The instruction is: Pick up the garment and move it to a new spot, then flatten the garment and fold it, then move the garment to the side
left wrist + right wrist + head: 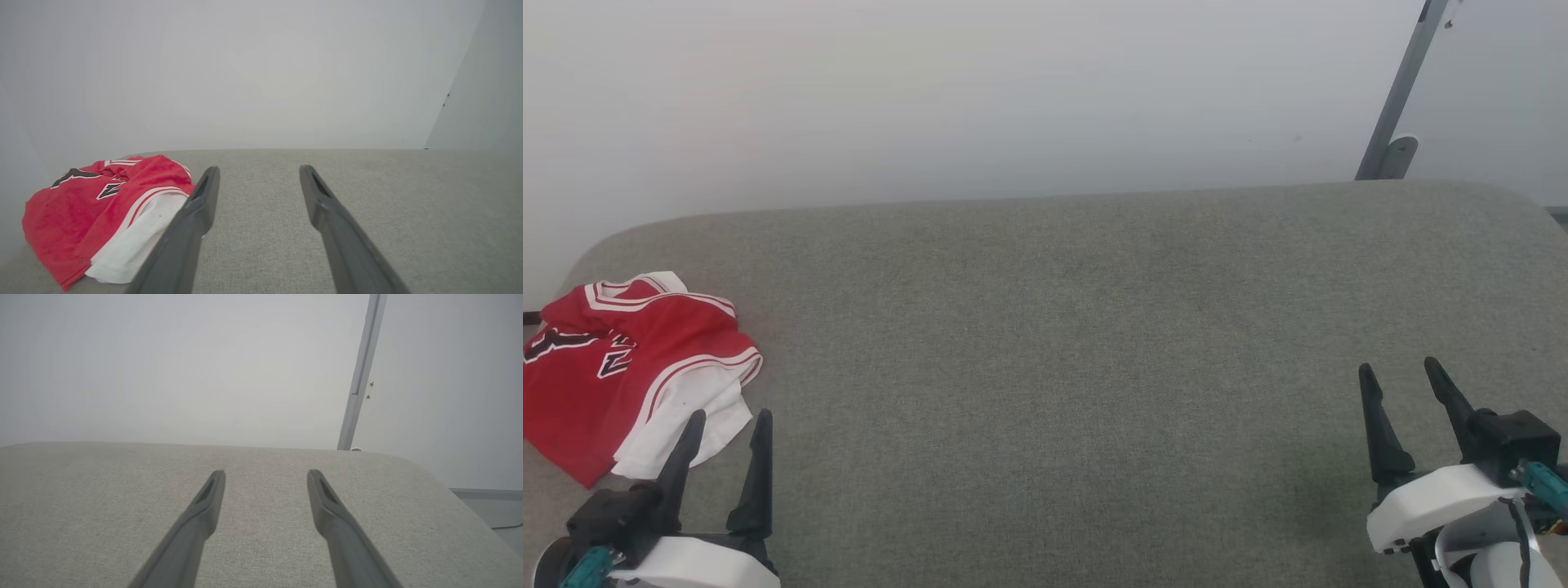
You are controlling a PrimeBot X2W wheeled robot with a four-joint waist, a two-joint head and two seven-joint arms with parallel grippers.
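Now the garment (613,371) lies crumpled at the left edge of the bench (1045,367) — left end effector (731,414) beside it, right end effector (1397,364) well apart, both empty, fingers apart. Pinching one loose layer could drag it off.

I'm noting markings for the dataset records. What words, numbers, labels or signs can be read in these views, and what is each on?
"2", probably; a fold cuts it: black, white-outlined figure on the red garment.
Black lettering beside it on the garment: cut off by folds, unreadable.
No other text visible.
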